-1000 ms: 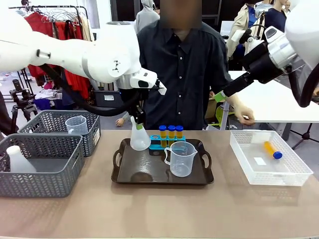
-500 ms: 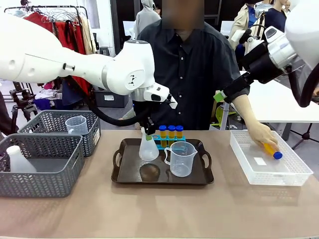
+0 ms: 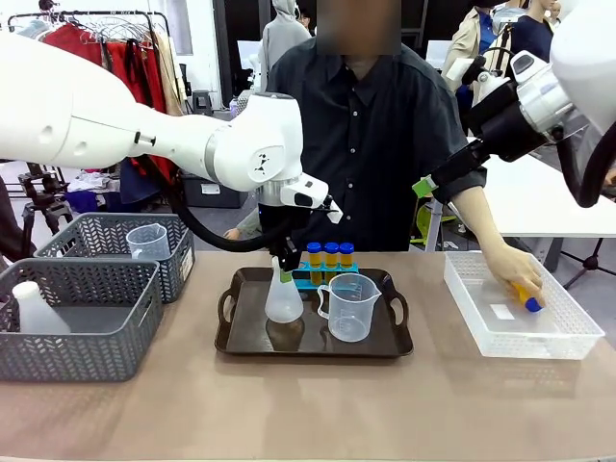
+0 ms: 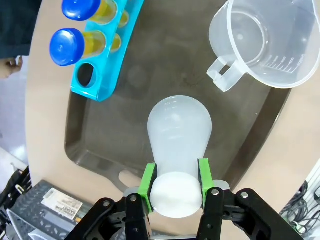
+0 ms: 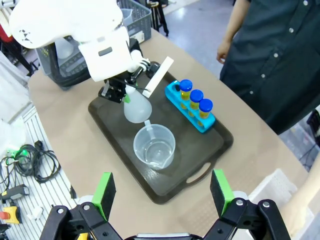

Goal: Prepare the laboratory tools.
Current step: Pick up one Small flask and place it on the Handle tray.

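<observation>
Brown tray (image 3: 252,342) carries everything I'm working with: clear measuring beaker (image 3: 349,307), conical flask (image 3: 283,300), blue rack (image 3: 306,279) with three capped tubes (image 3: 330,254). My left gripper (image 4: 175,186) pinches the flask's neck between green pads, flask upright, hanging straight down from the fingers over the tray floor, left of the beaker. My right gripper (image 5: 162,191) hovers wide open, holding nothing. Fourth tube (image 3: 526,296) lies in the white basket (image 3: 558,347) under the person's hand (image 3: 516,272).

Fourth tube (image 3: 526,296) under person's hand (image 3: 514,270)
</observation>
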Robot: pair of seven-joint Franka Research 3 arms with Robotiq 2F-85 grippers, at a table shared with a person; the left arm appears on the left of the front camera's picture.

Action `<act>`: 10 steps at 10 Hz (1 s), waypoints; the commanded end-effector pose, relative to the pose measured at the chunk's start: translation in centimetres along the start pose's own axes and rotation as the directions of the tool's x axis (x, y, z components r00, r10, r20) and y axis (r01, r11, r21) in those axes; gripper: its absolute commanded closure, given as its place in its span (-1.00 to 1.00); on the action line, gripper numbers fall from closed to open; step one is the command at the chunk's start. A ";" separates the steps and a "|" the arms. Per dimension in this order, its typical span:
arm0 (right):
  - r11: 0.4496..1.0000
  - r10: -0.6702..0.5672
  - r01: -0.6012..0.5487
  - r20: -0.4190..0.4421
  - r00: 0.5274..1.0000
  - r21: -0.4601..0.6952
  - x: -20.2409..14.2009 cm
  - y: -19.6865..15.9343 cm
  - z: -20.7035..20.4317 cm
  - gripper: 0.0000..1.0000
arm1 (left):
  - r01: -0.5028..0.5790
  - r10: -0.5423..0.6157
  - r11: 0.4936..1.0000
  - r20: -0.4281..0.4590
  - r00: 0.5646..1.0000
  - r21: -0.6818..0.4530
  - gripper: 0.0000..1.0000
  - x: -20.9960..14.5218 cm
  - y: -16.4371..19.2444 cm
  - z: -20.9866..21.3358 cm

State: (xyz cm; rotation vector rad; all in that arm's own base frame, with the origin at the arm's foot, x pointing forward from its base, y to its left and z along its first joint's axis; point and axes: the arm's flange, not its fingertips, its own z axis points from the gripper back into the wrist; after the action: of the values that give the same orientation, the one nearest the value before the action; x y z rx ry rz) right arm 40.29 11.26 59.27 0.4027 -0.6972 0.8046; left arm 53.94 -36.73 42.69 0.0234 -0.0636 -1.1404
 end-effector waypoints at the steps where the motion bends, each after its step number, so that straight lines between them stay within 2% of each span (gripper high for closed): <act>1: 1.000 -0.002 0.002 0.006 1.000 0.008 0.1 0.0 0.1 -1.00 | 0.005 -0.005 1.000 -0.017 1.000 0.013 1.00 0.3 0.4 -0.3; 2: 1.000 -0.002 0.002 0.006 1.000 0.008 0.1 0.0 0.1 -1.00 | 0.007 -0.006 1.000 -0.028 1.000 0.015 1.00 0.4 0.4 -0.9; 7: 1.000 -0.002 0.002 0.006 1.000 0.008 0.1 0.0 0.1 -1.00 | -0.004 0.005 1.000 -0.041 0.999 0.019 -0.89 0.2 0.5 -1.1; 8: 1.000 -0.002 0.002 0.006 1.000 0.008 0.1 0.0 0.1 -1.00 | -0.008 0.009 1.000 -0.029 1.000 0.021 -1.00 -0.2 0.6 -0.8; 10: 1.000 -0.002 0.002 0.006 1.000 0.008 0.1 0.0 0.1 -1.00 | -0.020 0.021 1.000 -0.020 1.000 0.013 -1.00 -0.9 -0.1 0.1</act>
State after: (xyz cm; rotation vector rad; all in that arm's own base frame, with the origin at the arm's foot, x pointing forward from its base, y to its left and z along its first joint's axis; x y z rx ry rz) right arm 40.29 11.26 59.27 0.4027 -0.6972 0.8046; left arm 54.48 -36.63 42.14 0.0399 -0.0527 -1.1404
